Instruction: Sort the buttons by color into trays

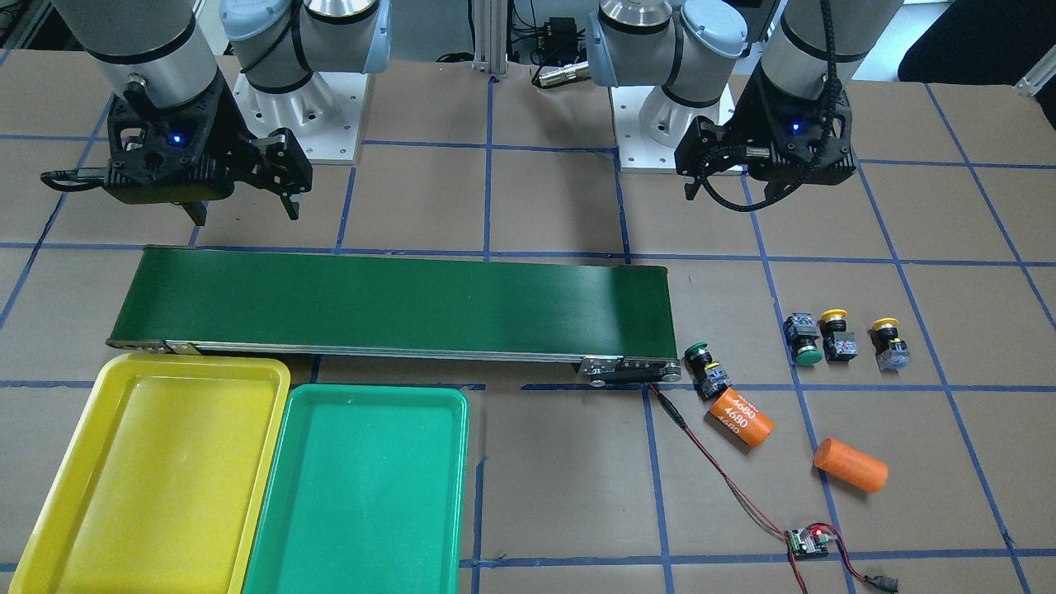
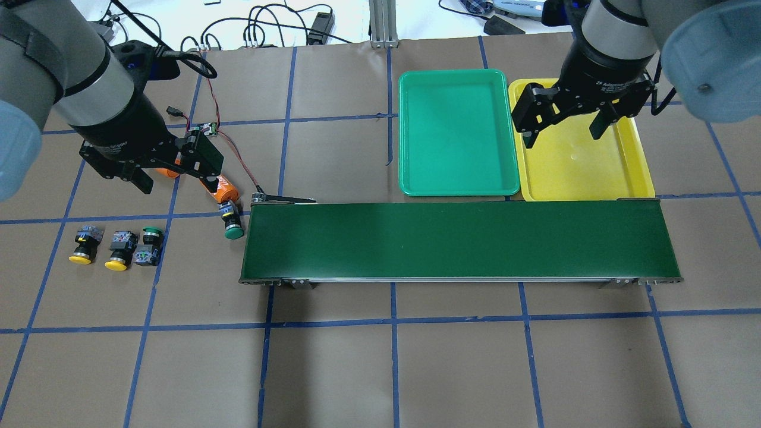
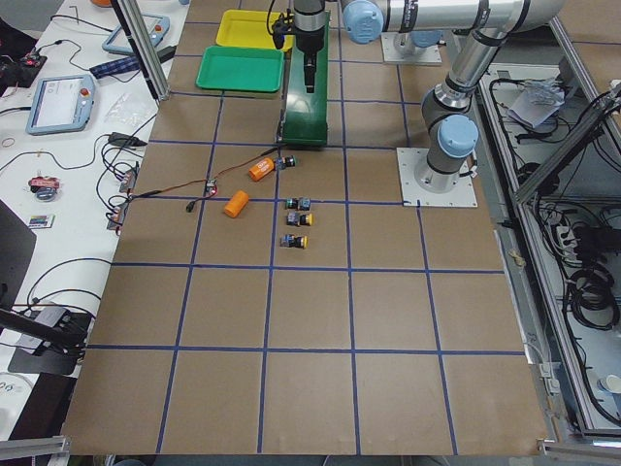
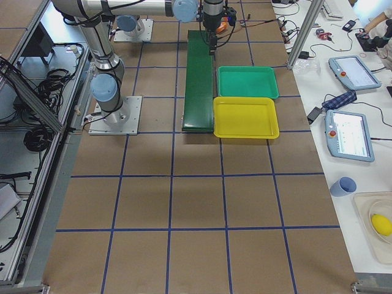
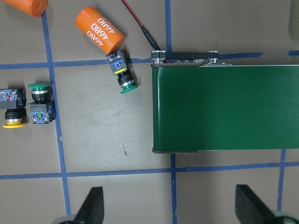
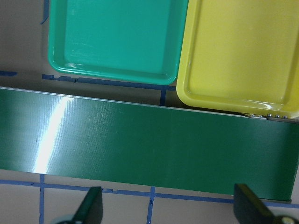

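Left gripper (image 2: 174,172) spread, empty. Near its outer finger, row of black-bodied switches: yellow-capped button (image 2: 81,244), second yellow-capped button (image 2: 118,250), green-capped button (image 2: 150,245). Near other finger: second green-capped button (image 2: 232,223), against orange cylinder (image 2: 226,191). Right gripper (image 2: 565,128) spread over conveyor belt.

Overhead camera looks down on the surface (image 2: 380,368) from 6 o'clock; the front one faces it from 12. Distant side cameras sit at 9 and 3. Close wrist cameras share the conveyor belt (image 5: 224,107).

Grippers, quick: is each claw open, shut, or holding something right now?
Left gripper: open, holding nothing.
Right gripper: open, holding nothing.
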`<action>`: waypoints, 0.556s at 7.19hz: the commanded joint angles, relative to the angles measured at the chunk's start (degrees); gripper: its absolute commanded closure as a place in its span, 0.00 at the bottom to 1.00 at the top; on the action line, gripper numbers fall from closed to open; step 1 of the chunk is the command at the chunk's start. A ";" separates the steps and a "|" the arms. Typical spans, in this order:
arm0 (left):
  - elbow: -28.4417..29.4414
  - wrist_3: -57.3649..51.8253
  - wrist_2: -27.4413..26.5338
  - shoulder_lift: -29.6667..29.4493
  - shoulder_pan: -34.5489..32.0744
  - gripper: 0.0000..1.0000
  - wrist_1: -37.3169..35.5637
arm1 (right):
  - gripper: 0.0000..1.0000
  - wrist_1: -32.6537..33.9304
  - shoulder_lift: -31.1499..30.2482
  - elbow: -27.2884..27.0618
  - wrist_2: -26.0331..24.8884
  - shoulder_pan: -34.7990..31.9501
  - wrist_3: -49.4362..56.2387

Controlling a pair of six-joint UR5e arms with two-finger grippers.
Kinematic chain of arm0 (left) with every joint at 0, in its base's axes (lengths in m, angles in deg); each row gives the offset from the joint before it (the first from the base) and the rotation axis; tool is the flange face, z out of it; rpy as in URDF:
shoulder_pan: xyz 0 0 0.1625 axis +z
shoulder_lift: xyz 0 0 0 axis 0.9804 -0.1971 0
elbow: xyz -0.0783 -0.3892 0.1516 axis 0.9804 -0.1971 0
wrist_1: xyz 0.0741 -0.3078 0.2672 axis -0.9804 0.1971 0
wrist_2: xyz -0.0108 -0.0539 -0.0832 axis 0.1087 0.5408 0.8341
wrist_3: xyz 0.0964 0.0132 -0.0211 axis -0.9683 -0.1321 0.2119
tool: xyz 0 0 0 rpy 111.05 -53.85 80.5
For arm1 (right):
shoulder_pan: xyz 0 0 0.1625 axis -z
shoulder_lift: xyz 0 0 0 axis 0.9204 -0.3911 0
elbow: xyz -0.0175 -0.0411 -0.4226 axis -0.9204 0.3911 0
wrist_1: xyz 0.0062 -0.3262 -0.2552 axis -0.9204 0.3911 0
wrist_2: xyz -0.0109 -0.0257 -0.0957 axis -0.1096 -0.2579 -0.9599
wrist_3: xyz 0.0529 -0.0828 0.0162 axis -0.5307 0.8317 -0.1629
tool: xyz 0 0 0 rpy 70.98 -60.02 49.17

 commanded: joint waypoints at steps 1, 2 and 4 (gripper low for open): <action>-0.29 -2.36 -0.73 -2.41 3.39 0.00 -2.48 | 0.00 0.01 -0.16 0.16 0.00 0.52 -0.06; 0.41 -5.95 -0.65 -3.91 7.08 0.00 -2.92 | 0.00 0.36 -0.07 0.42 -0.17 1.05 -0.32; -0.37 -27.51 -0.74 -9.08 14.20 0.00 -12.89 | 0.00 0.36 0.28 0.69 0.00 1.49 -0.58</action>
